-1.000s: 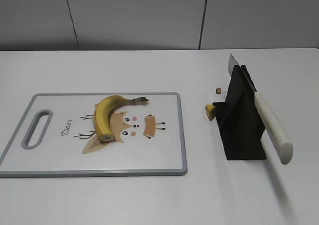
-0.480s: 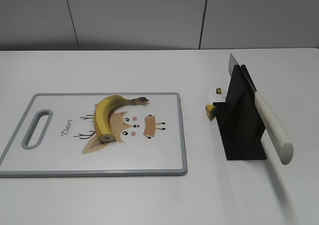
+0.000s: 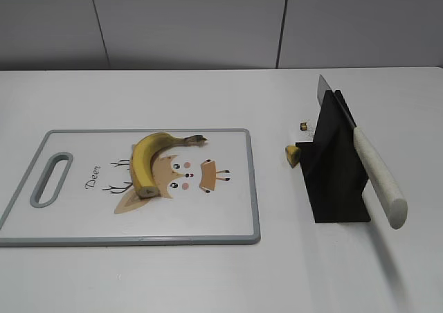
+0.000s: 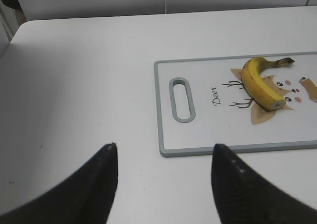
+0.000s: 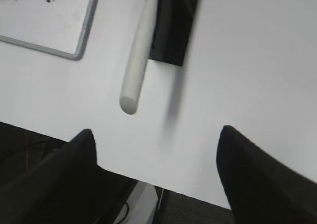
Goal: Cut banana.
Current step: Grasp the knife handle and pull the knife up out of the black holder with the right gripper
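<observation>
The white table (image 3: 208, 278) carries one grey-rimmed cutting board (image 3: 252, 188) with a deer print, and the one banana (image 3: 147, 162) lies curved on the board's middle, stem toward the far right, flat cut end toward the near edge. One black knife stand (image 3: 336, 181) sits well right of the board with one white-handled knife (image 3: 377, 178) slotted in it. Both arms hang back empty: the left gripper (image 4: 163, 177) is spread wide, and the right gripper (image 5: 156, 174) is likewise released, above the handle. Cutting seems not yet begun; next, probably, the right gripper takes the handle. One banana scrap (image 3: 291, 155) and one crumb (image 3: 303, 126) lie beside the stand.
</observation>
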Controlling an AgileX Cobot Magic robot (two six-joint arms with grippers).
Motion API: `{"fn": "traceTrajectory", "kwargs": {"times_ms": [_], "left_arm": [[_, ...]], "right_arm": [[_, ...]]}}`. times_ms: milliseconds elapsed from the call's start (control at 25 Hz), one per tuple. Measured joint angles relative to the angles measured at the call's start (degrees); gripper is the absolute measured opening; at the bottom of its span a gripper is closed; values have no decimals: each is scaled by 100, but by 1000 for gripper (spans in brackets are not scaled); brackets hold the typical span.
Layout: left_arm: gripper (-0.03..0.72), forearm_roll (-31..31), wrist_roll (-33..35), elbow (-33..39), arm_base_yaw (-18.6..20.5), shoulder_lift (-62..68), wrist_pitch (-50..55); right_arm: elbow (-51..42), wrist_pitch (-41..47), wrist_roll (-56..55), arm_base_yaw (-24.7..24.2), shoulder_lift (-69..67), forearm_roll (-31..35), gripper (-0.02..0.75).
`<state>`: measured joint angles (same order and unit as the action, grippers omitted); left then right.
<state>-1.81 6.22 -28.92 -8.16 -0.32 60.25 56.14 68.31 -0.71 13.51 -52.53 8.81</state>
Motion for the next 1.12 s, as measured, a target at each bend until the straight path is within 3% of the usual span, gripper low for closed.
{"fn": "traceTrajectory", "kwargs": {"times_ms": [240,520,800,1120], "left_arm": [[577,0,0,0,0,0,0],[577,0,0,0,0,0,0],[577,0,0,0,0,0,0],[577,0,0,0,0,0,0]], "right_arm": [[594,-5,-204,568,-986,210,571],[665,-21,-1185,1534,-2106,-474,571],[669,-28,-1538,1618,-2952,-975,571],[669,-214,-1576,1578,-3675,-1033,548]]}}
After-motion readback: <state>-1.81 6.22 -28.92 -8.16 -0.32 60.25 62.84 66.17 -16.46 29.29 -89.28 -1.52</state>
